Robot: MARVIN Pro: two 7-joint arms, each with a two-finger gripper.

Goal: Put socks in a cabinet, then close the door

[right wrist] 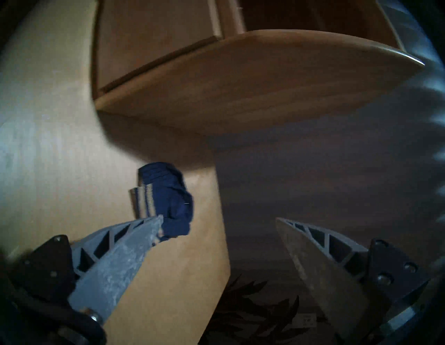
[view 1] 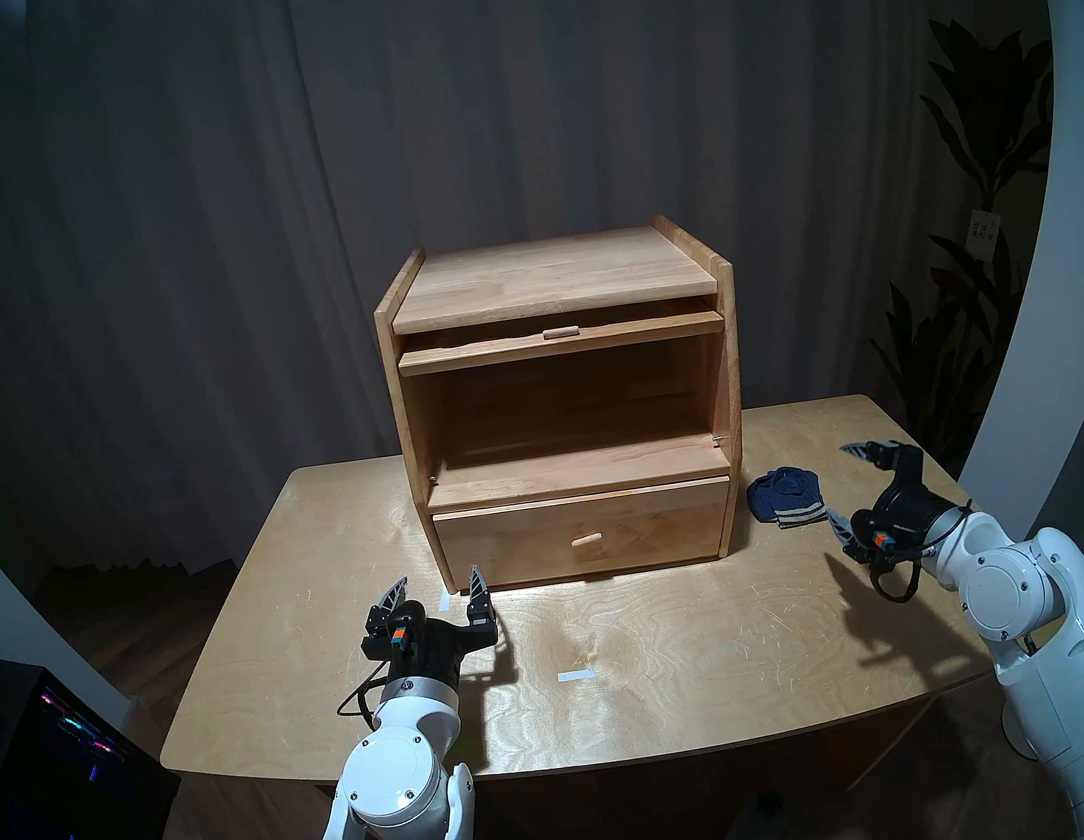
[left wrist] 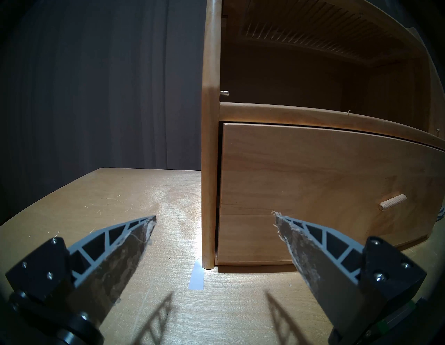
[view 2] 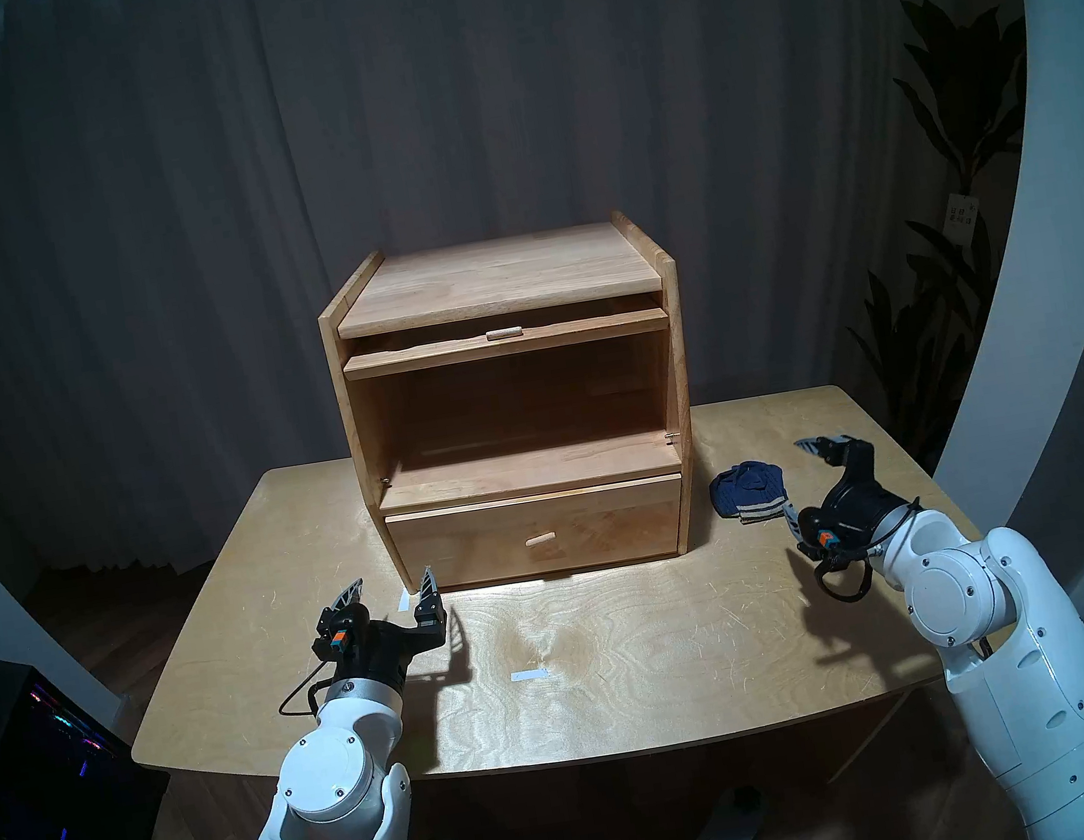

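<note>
Socks (view 1: 787, 497): soft, light navy bundle on tabletop (view 1: 666, 656), right of cabinet (view 1: 568, 405). My right gripper (view 1: 840, 485) nearby, jaws wide, empty; left gripper (view 1: 437, 592) likewise. I'd pinch across bundle's thick middle.

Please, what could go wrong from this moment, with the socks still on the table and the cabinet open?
1. The socks are a loose bundle near the table edge; the open right gripper, one finger nearly over them, may pinch only one layer.
2. The door is tucked under the cabinet top, so the left gripper must reach its small handle.
</note>
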